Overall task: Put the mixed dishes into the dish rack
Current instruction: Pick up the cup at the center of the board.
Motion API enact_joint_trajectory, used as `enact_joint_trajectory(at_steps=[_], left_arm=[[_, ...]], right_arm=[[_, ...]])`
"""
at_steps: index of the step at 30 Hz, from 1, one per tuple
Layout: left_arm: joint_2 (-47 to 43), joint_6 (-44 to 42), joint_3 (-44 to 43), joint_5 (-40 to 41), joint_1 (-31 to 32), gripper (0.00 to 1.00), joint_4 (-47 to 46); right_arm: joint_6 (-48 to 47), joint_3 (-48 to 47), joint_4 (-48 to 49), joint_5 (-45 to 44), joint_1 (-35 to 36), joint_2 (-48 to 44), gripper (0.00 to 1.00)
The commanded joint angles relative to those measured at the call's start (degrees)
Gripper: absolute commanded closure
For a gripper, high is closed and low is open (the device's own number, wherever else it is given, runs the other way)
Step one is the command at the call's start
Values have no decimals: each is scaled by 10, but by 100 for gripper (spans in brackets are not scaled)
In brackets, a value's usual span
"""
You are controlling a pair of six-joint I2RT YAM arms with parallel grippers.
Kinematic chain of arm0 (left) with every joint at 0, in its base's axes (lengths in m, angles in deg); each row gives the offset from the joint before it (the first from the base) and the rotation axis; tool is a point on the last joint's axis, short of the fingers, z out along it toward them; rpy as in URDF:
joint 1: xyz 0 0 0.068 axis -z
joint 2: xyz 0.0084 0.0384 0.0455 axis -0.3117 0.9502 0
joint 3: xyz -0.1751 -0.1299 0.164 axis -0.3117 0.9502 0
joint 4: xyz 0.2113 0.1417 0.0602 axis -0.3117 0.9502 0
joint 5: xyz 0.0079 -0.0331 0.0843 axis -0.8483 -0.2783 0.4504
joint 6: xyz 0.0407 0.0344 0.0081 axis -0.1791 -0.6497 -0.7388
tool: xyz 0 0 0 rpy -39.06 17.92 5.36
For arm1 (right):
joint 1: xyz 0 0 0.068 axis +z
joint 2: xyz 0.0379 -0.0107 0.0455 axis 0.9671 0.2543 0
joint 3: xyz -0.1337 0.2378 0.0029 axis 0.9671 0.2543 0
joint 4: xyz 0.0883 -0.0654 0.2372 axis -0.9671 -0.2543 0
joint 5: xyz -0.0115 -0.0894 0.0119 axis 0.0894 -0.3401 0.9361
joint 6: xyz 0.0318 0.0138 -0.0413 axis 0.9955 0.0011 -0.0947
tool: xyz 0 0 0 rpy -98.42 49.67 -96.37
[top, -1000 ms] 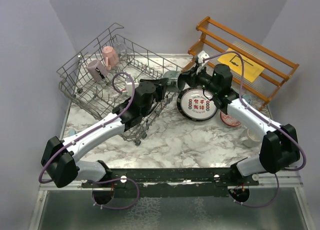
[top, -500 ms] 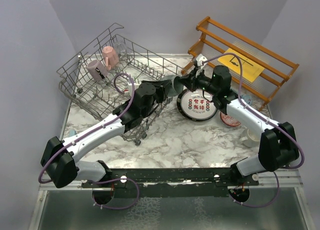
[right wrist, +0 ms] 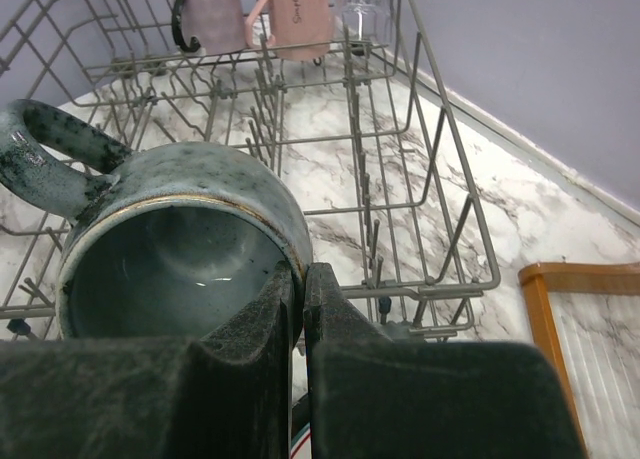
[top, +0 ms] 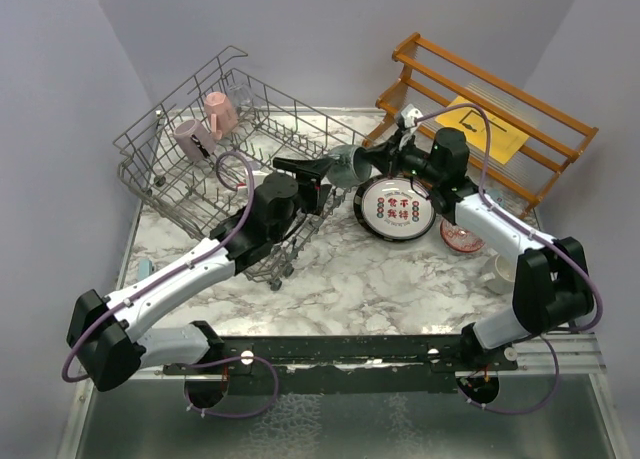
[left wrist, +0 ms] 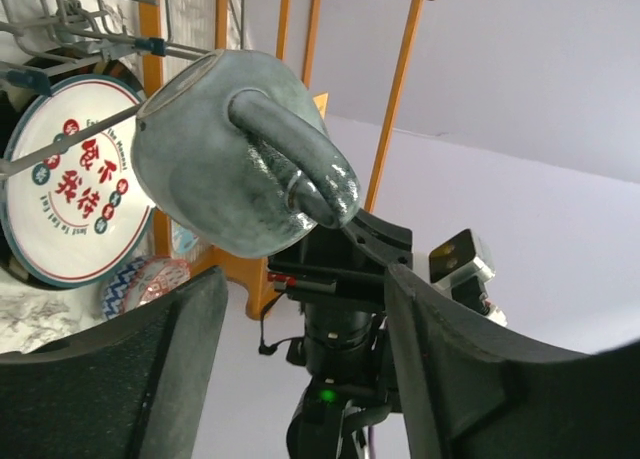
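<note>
1. Our right tool (top: 372, 160) is clamped tight on the rim of the grey-teal mug (top: 345, 166), with one finger inside the cup and one outside.
2. The mug is up in the air, lying on its side right off the tip of that tool. Its mouth faces back at the right tool and its handle sticks out toward our left tool (top: 318, 179).
3. The left tool is spread wide. The mug sits just ahead of it, lined up between the two fingers (left wrist: 150, 379), and as far as we can tell they're not touching it.
4. The dish rack (top: 145, 154) is under and beyond the left tool, and the mug hangs over the rack edge closest to the right tool.
5. At the rack's far end, straight ahead of the right tool, we've got the pink mug (top: 218, 111) and the mauve mug (top: 190, 139) among the tines, with a clear glass (right wrist: 362, 4) just beside the pink one.
6. The black-rimmed plate (top: 395, 207) lies on the marble surface (top: 380, 269) just below the right tool. A red patterned bowl (top: 460, 237) and a cream mug (top: 503, 271) are further back along that arm.
</note>
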Motion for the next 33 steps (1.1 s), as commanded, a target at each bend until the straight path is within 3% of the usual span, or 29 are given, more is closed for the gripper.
enact_joint_trajectory(at_steps=[1, 7, 15, 26, 33], left_arm=[[-41, -27, 29, -26, -11, 29, -14], [-110, -107, 71, -70, -41, 4, -91], [-91, -71, 97, -236, -100, 4, -160], [-23, -10, 93, -295, -100, 5, -248], [4, 10, 90, -317, -100, 16, -266]], right_arm=[[-1, -4, 113, 66, -1, 3, 99], [-28, -27, 159, 127, -16, 21, 99], [-32, -34, 206, 185, -29, 31, 99], [-43, -41, 245, 229, -30, 36, 99], [-37, -25, 337, 256, -31, 44, 99]])
